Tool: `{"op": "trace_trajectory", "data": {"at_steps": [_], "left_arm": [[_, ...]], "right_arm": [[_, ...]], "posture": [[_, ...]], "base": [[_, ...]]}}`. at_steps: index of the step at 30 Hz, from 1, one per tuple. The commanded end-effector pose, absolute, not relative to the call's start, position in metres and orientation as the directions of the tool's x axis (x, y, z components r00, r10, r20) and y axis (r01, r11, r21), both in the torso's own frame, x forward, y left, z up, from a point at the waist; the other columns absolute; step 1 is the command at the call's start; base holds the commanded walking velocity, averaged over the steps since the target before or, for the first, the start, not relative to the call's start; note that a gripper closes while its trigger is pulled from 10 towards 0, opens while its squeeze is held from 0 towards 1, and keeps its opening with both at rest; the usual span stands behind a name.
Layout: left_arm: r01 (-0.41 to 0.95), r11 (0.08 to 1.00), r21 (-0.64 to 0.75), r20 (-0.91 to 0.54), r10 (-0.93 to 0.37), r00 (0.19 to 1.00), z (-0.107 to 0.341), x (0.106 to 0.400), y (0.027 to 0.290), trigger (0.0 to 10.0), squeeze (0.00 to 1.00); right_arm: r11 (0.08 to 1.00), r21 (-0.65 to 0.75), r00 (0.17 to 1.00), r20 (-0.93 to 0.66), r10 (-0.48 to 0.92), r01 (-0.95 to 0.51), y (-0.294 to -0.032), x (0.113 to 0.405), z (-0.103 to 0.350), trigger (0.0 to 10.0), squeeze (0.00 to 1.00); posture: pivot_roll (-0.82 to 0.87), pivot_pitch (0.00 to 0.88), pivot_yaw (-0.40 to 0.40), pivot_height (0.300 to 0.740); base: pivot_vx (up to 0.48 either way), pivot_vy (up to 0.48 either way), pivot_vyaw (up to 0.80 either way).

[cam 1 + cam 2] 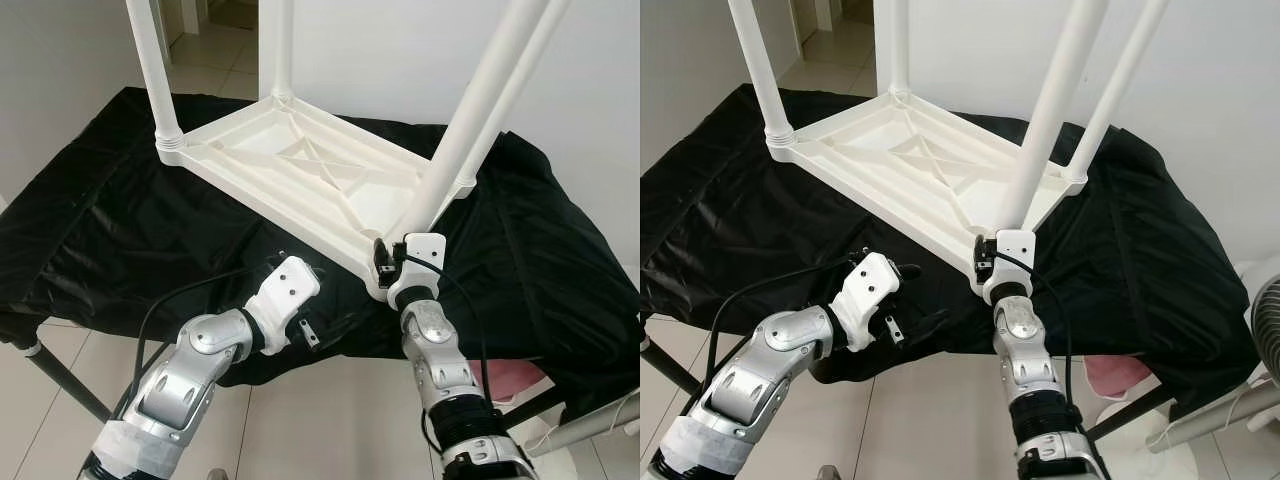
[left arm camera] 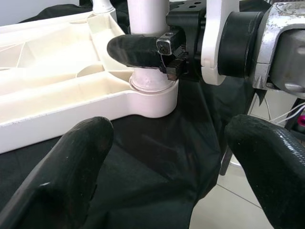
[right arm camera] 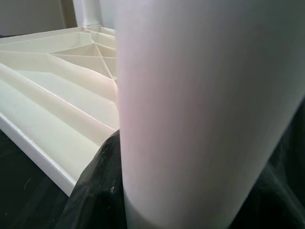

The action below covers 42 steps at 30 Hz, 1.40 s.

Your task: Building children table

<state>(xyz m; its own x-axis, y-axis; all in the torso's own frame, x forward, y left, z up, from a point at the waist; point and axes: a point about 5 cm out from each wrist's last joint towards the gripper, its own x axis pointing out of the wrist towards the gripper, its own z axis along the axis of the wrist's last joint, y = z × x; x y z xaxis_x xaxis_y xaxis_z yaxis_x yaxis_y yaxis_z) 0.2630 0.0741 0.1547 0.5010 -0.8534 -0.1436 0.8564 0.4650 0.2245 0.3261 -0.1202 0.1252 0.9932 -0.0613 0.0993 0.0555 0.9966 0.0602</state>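
Observation:
A white plastic children's table [image 1: 300,170] lies upside down on a black cloth [image 1: 120,220], with its legs standing up. My right gripper [image 1: 384,260] is shut on the base of the nearest leg [image 1: 470,130], just above its corner socket [image 2: 152,98]. One of its black fingers [image 2: 136,50] wraps around the front of that leg. The right wrist view is close on the leg [image 3: 205,109], with the ribbed underside [image 3: 57,95] behind. My left gripper [image 1: 920,297] hovers open over the cloth's front edge, pointing at that corner, a short way off.
The black cloth covers a low stand with metal legs [image 1: 70,385] and hangs over its edges. Behind it are a white wall and a doorway at the far left. Tiled floor [image 1: 330,420] lies below me. A pink object [image 1: 510,385] sits under the stand, and a fan [image 1: 1265,320] is at the right.

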Motion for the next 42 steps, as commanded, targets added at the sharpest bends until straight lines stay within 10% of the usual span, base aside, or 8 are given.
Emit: {"op": "trace_trajectory", "data": {"at_steps": [1,2,3,5,12,13,42], "left_arm": [[0.858,0.46,0.23,-0.15,-0.854,0.498,0.155,0.26,0.072,10.0,0.0],[0.858,0.46,0.23,-0.151,-0.854,0.498,0.155,0.26,0.073,10.0,0.0],[0.857,0.46,0.231,-0.153,-0.853,0.499,0.154,0.26,0.073,10.0,0.0],[0.857,0.461,0.232,-0.154,-0.852,0.5,0.154,0.26,0.074,10.0,0.0],[0.846,0.476,0.239,-0.165,-0.839,0.519,0.156,0.264,0.084,10.0,0.0],[0.844,0.48,0.24,-0.167,-0.836,0.523,0.158,0.265,0.087,10.0,0.0],[0.772,0.512,0.376,-0.128,-0.797,0.591,0.209,0.345,0.125,10.0,0.0]], "right_arm": [[0.993,0.071,0.994,0.061,-0.094,0.09,-0.125,0.32,0.117,10.0,0.0],[0.995,0.073,0.995,0.063,-0.072,0.067,-0.123,0.318,0.117,10.0,0.0],[0.995,0.084,0.995,0.072,-0.063,0.057,-0.124,0.317,0.118,10.0,0.81],[0.994,0.092,0.995,0.083,-0.063,0.055,-0.126,0.316,0.119,10.0,1.0],[0.996,0.063,0.988,0.14,-0.072,0.063,-0.127,0.311,0.128,10.0,0.96],[0.997,0.057,0.988,0.14,-0.061,0.053,-0.126,0.309,0.128,10.0,0.0],[0.98,-0.062,0.979,0.09,-0.181,0.187,-0.19,0.301,0.115,10.0,0.0]], "posture": [[0.05,0.016,-0.091,0.74],[0.05,0.016,-0.091,0.74],[0.06,0.015,-0.09,0.74],[0.06,0.015,-0.09,0.74],[0.06,0.017,-0.091,0.74],[0.06,0.017,-0.091,0.74],[0.02,0.046,-0.057,0.74]], "base": [[0.0,0.0,0.0],[0.0,0.0,0.0],[0.0,0.0,0.0],[0.0,0.0,0.0],[0.0,0.0,0.0],[0.0,0.0,0.0],[0.0,0.0,0.0]]}}
